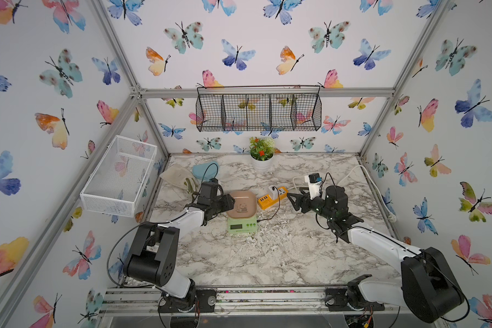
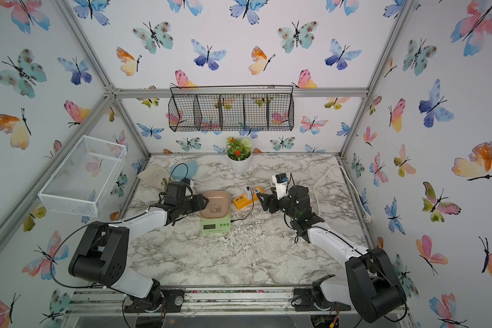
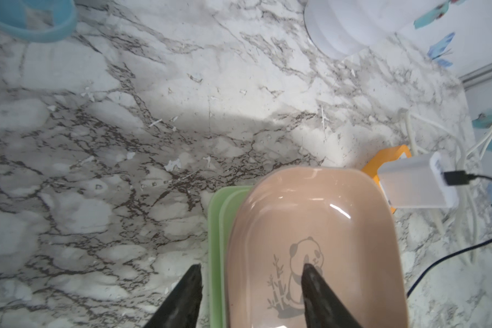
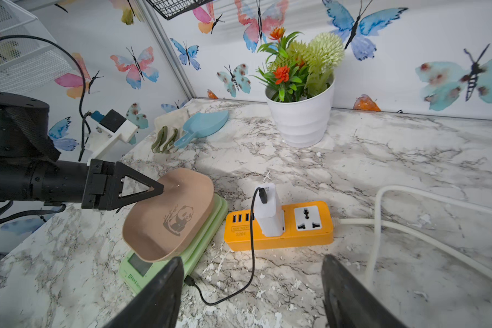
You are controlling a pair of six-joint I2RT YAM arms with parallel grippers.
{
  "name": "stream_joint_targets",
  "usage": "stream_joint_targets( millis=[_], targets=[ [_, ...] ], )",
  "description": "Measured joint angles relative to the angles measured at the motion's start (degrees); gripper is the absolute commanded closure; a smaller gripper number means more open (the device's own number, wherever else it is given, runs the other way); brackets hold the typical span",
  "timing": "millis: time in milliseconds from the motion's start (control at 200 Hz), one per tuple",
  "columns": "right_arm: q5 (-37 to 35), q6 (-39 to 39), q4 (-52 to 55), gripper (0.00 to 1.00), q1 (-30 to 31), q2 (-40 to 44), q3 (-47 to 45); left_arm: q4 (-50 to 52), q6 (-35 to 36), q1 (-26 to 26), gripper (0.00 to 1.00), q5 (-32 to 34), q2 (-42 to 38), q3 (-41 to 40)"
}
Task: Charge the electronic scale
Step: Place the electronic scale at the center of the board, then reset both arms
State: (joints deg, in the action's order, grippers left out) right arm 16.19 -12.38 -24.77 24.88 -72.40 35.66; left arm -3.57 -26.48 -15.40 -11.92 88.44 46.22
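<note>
1. Power strip (image 4: 296, 241): two lines of small print on its side, under the USB ports. The lower line looks like "S204"; the upper is too small to read.
2. Scale (image 4: 171, 224): dark green print beside the display, too blurred to read.
3. Charger (image 4: 269, 213): faint grey marks, unreadable.

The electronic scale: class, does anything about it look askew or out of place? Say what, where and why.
No. On the electronic scale, the beige-pink tray looks level and about centred on the green base, near the left gripper, whose open jaws straddle its rim.
</note>
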Motion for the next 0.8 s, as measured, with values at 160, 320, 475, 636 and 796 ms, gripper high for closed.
stream_joint_targets(
  millis=[160,320,475,636,796],
  targets=[
    [-8.07,0.63,-0.15,0.14,0.17,4.66,-3.13,-0.96,1.22,2.19,0.18,0.79,-3.65,-0.46],
    [-21.99,1.31,0.5,0.0,0.24,6.58,-4.48,-4.55,3.41,4.17,0.03,7.5,-12.85,-4.37],
    [-34.25,3.63,-0.98,0.01,0.15,7.37,-7.58,-10.58,6.03,5.7,0.0,18.82,-20.79,-10.73],
    [-41.72,6.25,-5.01,0.01,-1.53,6.88,-12.83,-21.35,11.74,7.26,0.01,30.03,-25.77,-21.4],
    [-45.0,7.72,-14.32,0.01,-6.58,4.48,-17.11,-31.87,17.38,7.98,0.02,36.35,-27.39,-31.91]
  ],
)
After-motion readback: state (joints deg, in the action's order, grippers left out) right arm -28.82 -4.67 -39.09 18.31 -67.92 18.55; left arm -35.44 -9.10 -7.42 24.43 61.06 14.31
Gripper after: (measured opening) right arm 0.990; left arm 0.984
